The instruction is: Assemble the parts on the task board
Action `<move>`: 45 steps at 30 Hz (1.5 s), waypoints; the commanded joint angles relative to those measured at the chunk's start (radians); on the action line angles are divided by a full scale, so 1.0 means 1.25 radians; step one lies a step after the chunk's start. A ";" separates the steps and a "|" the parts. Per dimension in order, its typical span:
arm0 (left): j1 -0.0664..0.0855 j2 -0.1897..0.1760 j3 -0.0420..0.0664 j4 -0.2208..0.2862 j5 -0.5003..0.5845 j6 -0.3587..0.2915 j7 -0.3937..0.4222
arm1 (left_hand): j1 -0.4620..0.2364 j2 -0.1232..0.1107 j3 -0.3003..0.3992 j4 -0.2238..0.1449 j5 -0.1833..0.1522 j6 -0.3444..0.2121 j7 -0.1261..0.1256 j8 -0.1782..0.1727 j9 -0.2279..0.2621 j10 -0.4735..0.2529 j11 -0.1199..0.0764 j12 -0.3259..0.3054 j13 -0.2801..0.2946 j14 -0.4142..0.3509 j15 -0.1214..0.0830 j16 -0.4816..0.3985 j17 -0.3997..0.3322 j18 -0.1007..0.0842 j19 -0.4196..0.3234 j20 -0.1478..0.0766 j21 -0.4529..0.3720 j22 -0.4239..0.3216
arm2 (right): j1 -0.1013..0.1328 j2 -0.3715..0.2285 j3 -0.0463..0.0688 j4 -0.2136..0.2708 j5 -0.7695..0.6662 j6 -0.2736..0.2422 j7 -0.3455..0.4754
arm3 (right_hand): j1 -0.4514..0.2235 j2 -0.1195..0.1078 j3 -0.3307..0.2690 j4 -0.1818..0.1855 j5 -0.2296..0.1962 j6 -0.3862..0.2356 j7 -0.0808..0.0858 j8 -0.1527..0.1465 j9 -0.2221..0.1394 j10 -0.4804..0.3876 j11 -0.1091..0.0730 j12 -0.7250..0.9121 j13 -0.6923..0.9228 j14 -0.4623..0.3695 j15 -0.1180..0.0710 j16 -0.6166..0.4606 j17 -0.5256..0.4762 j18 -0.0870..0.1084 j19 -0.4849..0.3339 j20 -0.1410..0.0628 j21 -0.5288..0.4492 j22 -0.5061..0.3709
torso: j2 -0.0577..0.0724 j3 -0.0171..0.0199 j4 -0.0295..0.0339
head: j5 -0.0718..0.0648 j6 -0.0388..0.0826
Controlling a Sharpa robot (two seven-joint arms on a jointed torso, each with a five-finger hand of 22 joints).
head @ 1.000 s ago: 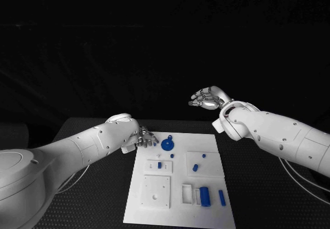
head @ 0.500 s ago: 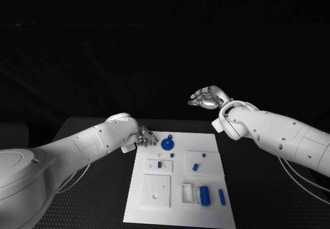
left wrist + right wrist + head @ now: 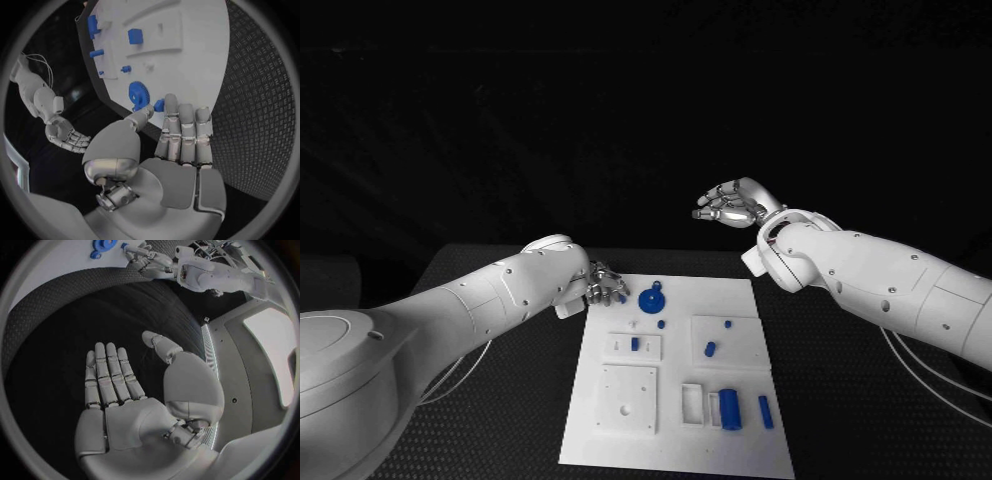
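The left hand (image 3: 602,283) sits at the task board's (image 3: 740,400) ten-o'clock corner, a small blue part (image 3: 159,105) between its open thumb and fingertip, just beside the blue gear (image 3: 652,301) lying flat on the board. The right hand (image 3: 733,204) hangs raised beyond the board at about one o'clock, fingers spread, grasping nothing. More blue parts (image 3: 728,410) rest toward the board's five o'clock.

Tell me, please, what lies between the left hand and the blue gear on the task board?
A small blue part, between the left hand's open thumb and fingertip, sits just short of the gear; left wrist view.
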 commanded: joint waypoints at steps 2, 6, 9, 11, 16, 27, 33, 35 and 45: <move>-0.001 0.000 0.000 -0.002 0.011 0.016 0.007 | 0.014 0.004 0.002 -0.010 -0.002 0.001 -0.001 0.006 -0.002 -0.002 -0.001 -0.004 -0.002 -0.003 0.001 0.003 -0.001 -0.010 -0.007 -0.082 -0.004 0.002 | 0.000 0.000 0.000 0.000 -0.001 0.002 0.006 | 0.000 0.003 -0.002 0.002 0.003 -0.005 0.007 0.003 -0.001 -0.002 0.000 -0.005 0.000 -0.006 -0.001 -0.003 -0.001 -0.006 -0.005 0.000 -0.005 0.001 | 0.000 -0.0003 0.0001 | 0.002 0.000; -0.001 0.000 -0.001 -0.001 0.011 0.020 0.006 | 0.030 0.013 0.007 -0.025 -0.001 0.007 -0.002 0.010 -0.004 0.001 -0.002 -0.004 -0.004 -0.001 0.001 0.004 -0.003 -0.010 -0.005 -0.081 -0.004 0.004 | 0.000 0.000 0.000 0.000 -0.001 0.002 0.006 | 0.000 0.003 -0.002 0.002 0.003 -0.005 0.007 0.003 -0.001 -0.002 0.000 -0.005 0.000 -0.006 -0.001 -0.003 -0.001 -0.006 -0.005 0.000 -0.005 0.001 | 0.000 -0.0006 0.0006 | 0.002 0.000; -0.001 0.001 -0.001 0.000 0.011 0.022 0.004 | 0.041 0.020 0.010 -0.035 -0.001 0.008 -0.003 0.011 -0.006 0.003 -0.003 -0.004 -0.005 0.000 0.001 0.005 -0.003 -0.010 -0.004 -0.081 -0.004 0.005 | 0.000 0.000 0.000 0.000 -0.001 0.003 0.006 | 0.000 0.003 -0.002 0.002 0.003 -0.005 0.007 0.003 -0.001 -0.002 0.000 -0.005 0.000 -0.006 -0.001 -0.003 -0.001 -0.006 -0.005 0.000 -0.005 0.001 | 0.000 -0.0005 0.0008 | 0.002 -0.001; -0.001 0.002 -0.001 0.000 0.011 0.024 0.002 | 0.047 0.024 0.012 -0.042 0.000 0.010 -0.003 0.012 -0.007 0.004 -0.003 -0.004 -0.005 0.001 0.000 0.006 -0.004 -0.010 -0.003 -0.081 -0.004 0.006 | 0.000 0.000 0.000 0.000 0.000 0.003 0.006 | 0.000 0.003 -0.002 0.002 0.003 -0.005 0.007 0.003 -0.001 -0.002 0.000 -0.005 0.000 -0.006 -0.001 -0.003 -0.001 -0.006 -0.005 0.000 -0.005 0.001 | 0.000 -0.0003 0.0006 | 0.003 -0.001; -0.001 0.004 -0.001 0.000 0.005 0.016 -0.006 | 0.060 0.035 0.017 -0.058 0.015 0.017 -0.005 0.016 -0.009 0.009 -0.006 -0.002 -0.007 0.004 -0.001 0.008 -0.004 -0.011 0.001 -0.082 -0.004 0.008 | 0.000 0.000 0.000 0.000 0.000 0.003 0.007 | -0.001 0.003 -0.003 0.003 0.003 -0.005 0.007 0.003 -0.001 -0.002 0.000 -0.005 0.000 -0.007 -0.001 -0.003 -0.001 -0.007 -0.005 0.000 -0.006 0.002 | 0.000 -0.0002 0.0004 | 0.005 -0.001; -0.001 0.008 -0.001 0.003 -0.025 -0.029 -0.019 | 0.050 0.052 0.019 -0.099 0.151 0.072 -0.024 0.045 -0.011 0.047 -0.022 0.012 -0.007 0.032 -0.013 0.029 -0.002 -0.010 0.029 -0.091 0.004 0.017 | 0.000 0.002 0.000 -0.002 -0.001 0.005 0.007 | -0.002 0.003 -0.003 0.003 0.004 -0.005 0.007 0.003 -0.001 -0.002 0.000 -0.005 0.000 -0.007 -0.001 -0.003 -0.001 -0.007 -0.005 0.000 -0.006 0.002 | 0.000 0.0005 0.0002 | 0.008 -0.002; -0.001 0.002 -0.001 0.016 -0.026 -0.049 -0.019 | 0.015 0.046 0.018 -0.131 0.267 0.124 -0.041 0.058 0.007 0.093 -0.037 0.025 -0.004 0.065 -0.024 0.049 0.004 -0.005 0.058 -0.103 0.017 0.025 | 0.000 0.002 0.000 -0.004 0.000 0.006 0.008 | -0.002 0.002 -0.004 0.004 0.004 -0.005 0.007 0.003 -0.001 -0.002 0.000 -0.005 0.000 -0.007 -0.001 -0.003 -0.002 -0.007 -0.006 0.000 -0.007 0.003 | 0.000 0.0007 0.0003 | 0.008 -0.002; -0.001 -0.004 -0.001 0.025 -0.026 -0.057 -0.019 | 0.006 0.045 0.019 -0.138 0.289 0.138 -0.046 0.058 0.013 0.106 -0.042 0.029 -0.003 0.075 -0.028 0.056 0.007 -0.004 0.067 -0.106 0.021 0.028 | 0.000 0.002 0.000 -0.004 0.003 0.006 0.008 | -0.002 0.002 -0.004 0.004 0.005 -0.005 0.007 0.003 -0.001 -0.002 0.000 -0.005 0.000 -0.007 -0.001 -0.003 -0.002 -0.007 -0.006 0.000 -0.007 0.003 | -0.001 0.0005 0.0000 | 0.009 -0.003; 0.009 -0.082 0.000 0.148 -0.025 -0.134 -0.020 | -0.014 0.031 0.024 -0.152 0.371 0.194 -0.067 0.060 0.046 0.158 -0.062 0.049 0.010 0.124 -0.045 0.077 0.021 0.005 0.109 -0.120 0.041 0.040 | 0.000 -0.008 0.000 -0.002 0.006 0.005 0.008 | -0.003 0.003 -0.004 0.004 0.005 -0.005 0.007 0.003 -0.002 -0.002 0.000 -0.005 0.000 -0.007 -0.001 -0.002 -0.002 -0.007 -0.006 0.000 -0.007 0.003 | -0.004 0.0000 0.0034 | 0.011 -0.003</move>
